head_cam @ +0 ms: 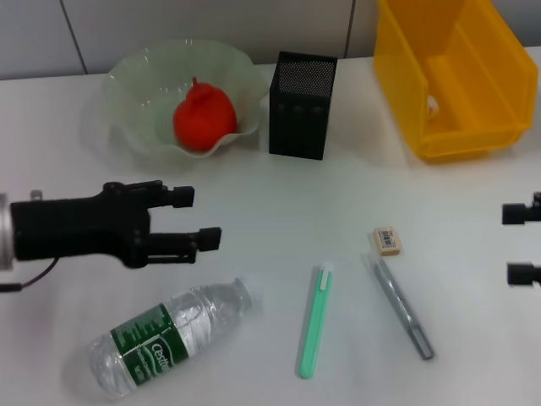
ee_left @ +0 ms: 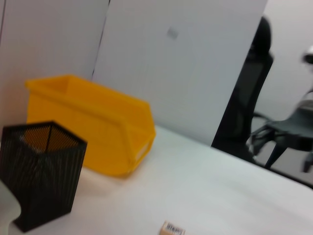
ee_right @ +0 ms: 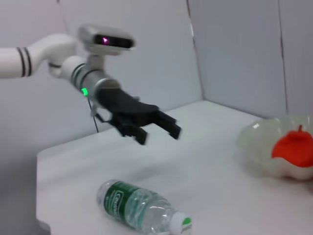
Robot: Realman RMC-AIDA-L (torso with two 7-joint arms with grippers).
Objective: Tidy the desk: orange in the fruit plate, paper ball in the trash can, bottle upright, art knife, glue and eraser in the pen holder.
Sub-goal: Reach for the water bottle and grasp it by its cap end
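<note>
The orange (head_cam: 203, 118) sits in the pale-green fruit plate (head_cam: 135, 93) at the back left. The black mesh pen holder (head_cam: 302, 106) stands beside the plate. The yellow trash can (head_cam: 473, 76) is at the back right, with a small white paper ball (head_cam: 433, 105) inside. The bottle (head_cam: 169, 338) lies on its side at the front left. The eraser (head_cam: 387, 239), a slim green glue stick (head_cam: 315, 320) and the grey art knife (head_cam: 404, 309) lie on the desk. My left gripper (head_cam: 196, 217) is open and empty, above and behind the bottle. My right gripper (head_cam: 514, 244) is open at the right edge.
The left wrist view shows the trash can (ee_left: 93, 129), pen holder (ee_left: 41, 171) and eraser (ee_left: 172, 228), with office chairs beyond the desk. The right wrist view shows the left gripper (ee_right: 157, 135) above the bottle (ee_right: 139, 208), and the orange (ee_right: 293, 147) in the plate (ee_right: 259, 142).
</note>
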